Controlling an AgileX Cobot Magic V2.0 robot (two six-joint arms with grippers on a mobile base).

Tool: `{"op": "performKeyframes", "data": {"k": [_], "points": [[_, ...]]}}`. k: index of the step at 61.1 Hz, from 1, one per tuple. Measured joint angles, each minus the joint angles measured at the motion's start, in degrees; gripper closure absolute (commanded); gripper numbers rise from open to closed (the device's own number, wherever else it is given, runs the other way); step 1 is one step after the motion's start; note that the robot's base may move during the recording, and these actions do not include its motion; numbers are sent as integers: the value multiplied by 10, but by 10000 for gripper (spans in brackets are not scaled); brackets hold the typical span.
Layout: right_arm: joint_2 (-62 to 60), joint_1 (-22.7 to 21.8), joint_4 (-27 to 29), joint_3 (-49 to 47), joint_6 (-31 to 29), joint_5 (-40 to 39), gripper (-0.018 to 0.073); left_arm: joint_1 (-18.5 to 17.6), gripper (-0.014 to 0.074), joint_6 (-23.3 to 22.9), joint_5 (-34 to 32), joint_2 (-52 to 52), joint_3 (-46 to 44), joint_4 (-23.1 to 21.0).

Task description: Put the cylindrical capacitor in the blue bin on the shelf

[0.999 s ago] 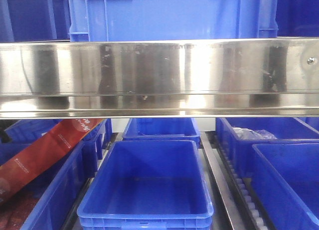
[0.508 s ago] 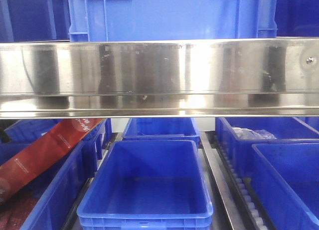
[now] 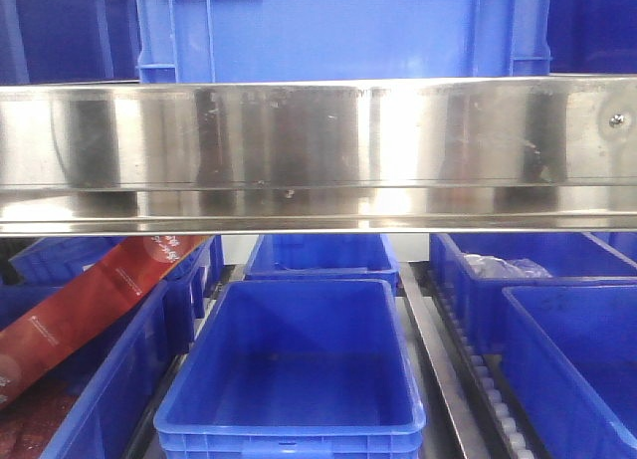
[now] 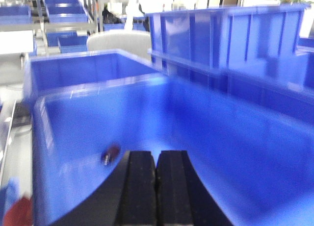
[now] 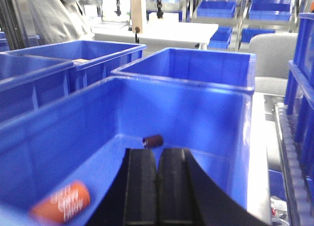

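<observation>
Both the left end effector [image 4: 155, 160] and right end effector [image 5: 157, 160] hover pressed closed and empty over blue bins, while a small dark capacitor lies loose on the bin [image 5: 206, 108] floor, apparently awaiting pickup.

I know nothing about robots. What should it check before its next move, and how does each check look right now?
1. Right pincer free: ok, its jaws are shut with nothing between them.
2. Left pincer free: ok, it is also shut on nothing.
3. Cylindrical capacitor located: ok, it is small and dark, near the middle of the right wrist view.
4. Capacitor resting inside the blue bin: ok, it lies on the bin floor.
5. Path ahead of the right pincer: not ok, the small dark capacitor lies on the bin floor just beyond the tips.
6. Shelf beam clearance: cannot tell, because no arm shows in the front view.
</observation>
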Motion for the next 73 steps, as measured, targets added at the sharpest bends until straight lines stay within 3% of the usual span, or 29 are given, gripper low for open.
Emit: {"op": "performKeyframes", "data": {"k": [15, 30, 49, 73], "points": [[-122, 0, 0, 195, 0, -107, 720, 0, 707, 0, -85, -131, 193, -10], [-218, 0, 0, 321, 0, -122, 721, 0, 707, 0, -120, -249, 321, -12], [-316, 0, 0, 345, 0, -126, 721, 0, 707, 0, -125, -343, 350, -12], [-342, 0, 0, 346, 0, -128, 721, 0, 707, 0, -132, -354, 350, -12]]}}
